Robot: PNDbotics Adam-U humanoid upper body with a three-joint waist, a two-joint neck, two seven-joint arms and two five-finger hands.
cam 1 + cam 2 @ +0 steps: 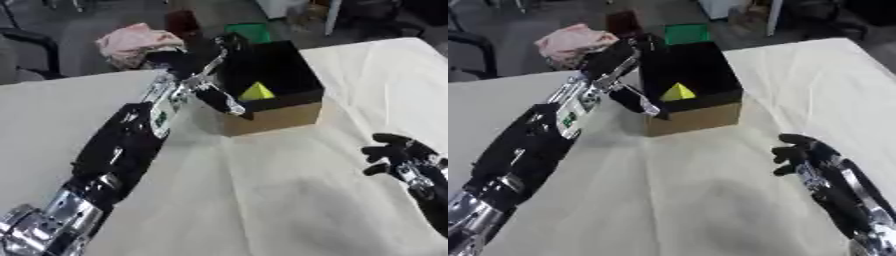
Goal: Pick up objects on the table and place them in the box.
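A yellow pyramid-shaped block (256,92) lies inside the box (271,116), a black-lined cardboard one near the far edge of the cloth-covered worktop (262,200). The left robot hand (214,75) hangs at the box's near-left rim, fingers spread and holding nothing, apparently having released there. The right robot hand (798,150) rests open and idle, well clear.

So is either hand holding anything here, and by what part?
Nothing visibly held. The right hand hangs open over the table; the left hand is at the box rim, its grasp unclear.
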